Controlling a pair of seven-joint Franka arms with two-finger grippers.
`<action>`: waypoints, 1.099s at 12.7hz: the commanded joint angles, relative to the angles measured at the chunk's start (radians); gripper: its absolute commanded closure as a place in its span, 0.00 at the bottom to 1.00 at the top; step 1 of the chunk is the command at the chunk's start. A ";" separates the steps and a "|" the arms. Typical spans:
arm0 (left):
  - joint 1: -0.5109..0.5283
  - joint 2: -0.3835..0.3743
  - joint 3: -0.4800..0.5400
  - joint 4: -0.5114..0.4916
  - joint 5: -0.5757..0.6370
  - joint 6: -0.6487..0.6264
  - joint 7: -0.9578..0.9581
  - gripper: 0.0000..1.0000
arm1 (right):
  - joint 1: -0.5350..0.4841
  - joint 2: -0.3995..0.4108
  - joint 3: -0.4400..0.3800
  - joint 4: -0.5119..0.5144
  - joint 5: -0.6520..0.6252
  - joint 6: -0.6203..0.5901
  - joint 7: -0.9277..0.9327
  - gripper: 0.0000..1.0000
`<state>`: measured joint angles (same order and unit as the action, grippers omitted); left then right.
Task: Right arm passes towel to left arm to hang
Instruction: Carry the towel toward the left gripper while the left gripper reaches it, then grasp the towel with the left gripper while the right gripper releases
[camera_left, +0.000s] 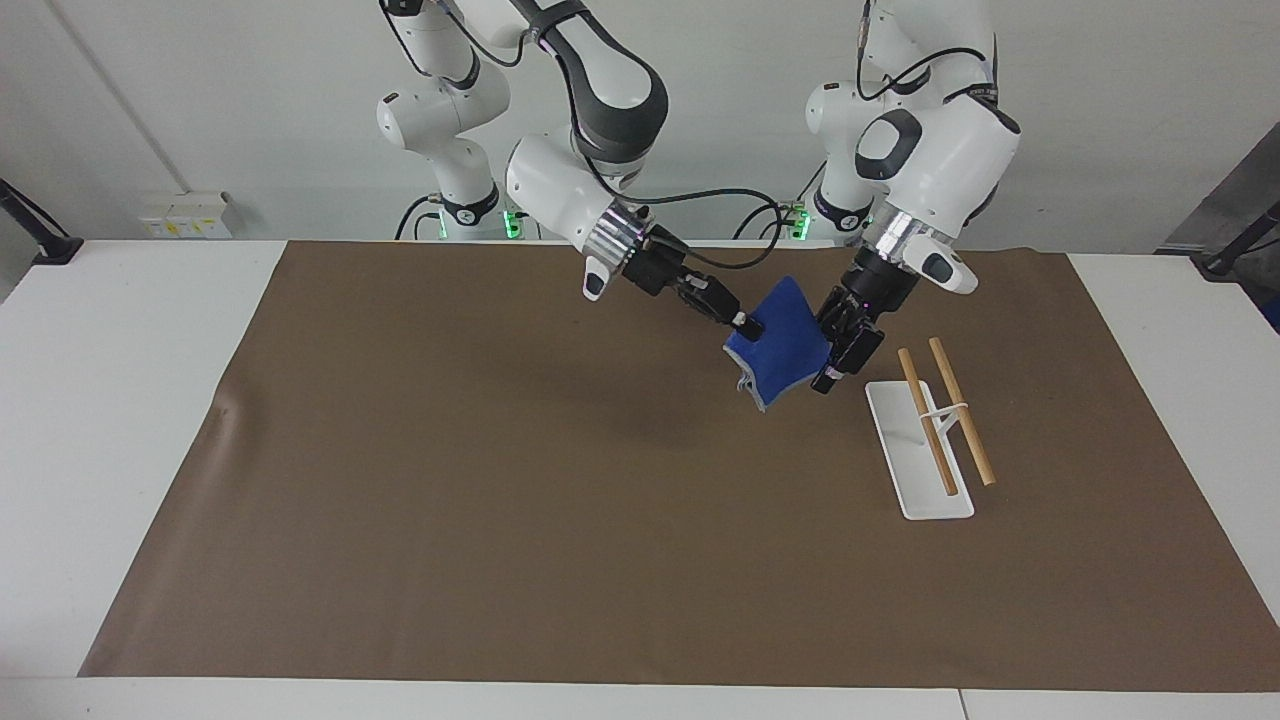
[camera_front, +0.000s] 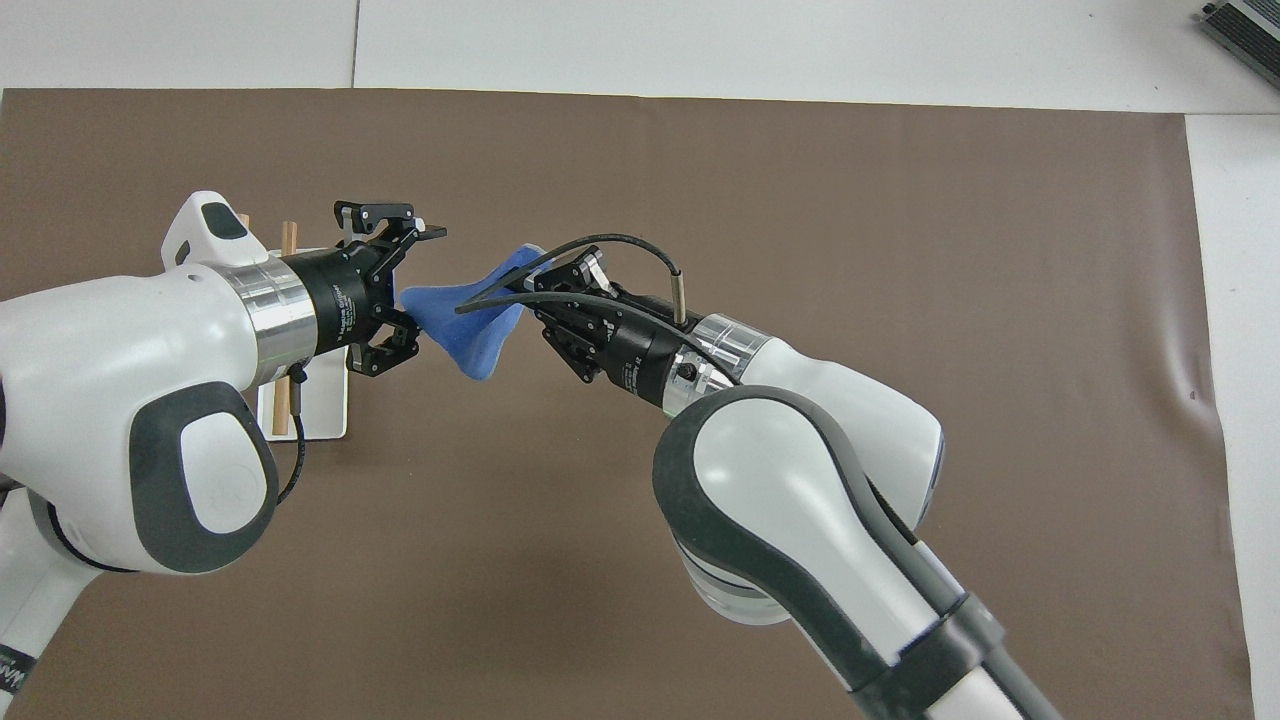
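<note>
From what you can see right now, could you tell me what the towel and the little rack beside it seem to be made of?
The towel looks like soft woven cloth, matte blue with pale edging: it sags and folds in the air. The rack seems to have a smooth white base, probably painted metal or plastic, a thin white wire upright, and two matte, pale brown rails that look like wooden dowels.

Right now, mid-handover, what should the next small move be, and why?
Probably finish closing the left gripper on the towel. Its fingers straddle the cloth's edge but don't yet look pinched, while the right gripper holds the other edge in the air.
</note>
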<state>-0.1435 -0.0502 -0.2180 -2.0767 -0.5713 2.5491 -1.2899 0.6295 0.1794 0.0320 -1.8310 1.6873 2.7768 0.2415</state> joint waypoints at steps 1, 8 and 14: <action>-0.008 0.000 0.011 -0.011 -0.019 0.020 0.009 0.62 | -0.002 0.009 0.009 0.018 0.023 0.029 0.016 1.00; 0.010 0.001 0.014 -0.013 -0.019 0.011 0.165 1.00 | -0.002 0.009 0.009 0.013 0.023 0.030 0.015 1.00; 0.033 0.020 0.045 0.001 -0.019 0.036 0.222 1.00 | -0.004 0.009 0.009 0.006 0.006 0.059 -0.005 0.00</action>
<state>-0.1186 -0.0393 -0.1870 -2.0766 -0.5713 2.5600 -1.1001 0.6297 0.1823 0.0320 -1.8313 1.6876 2.7917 0.2419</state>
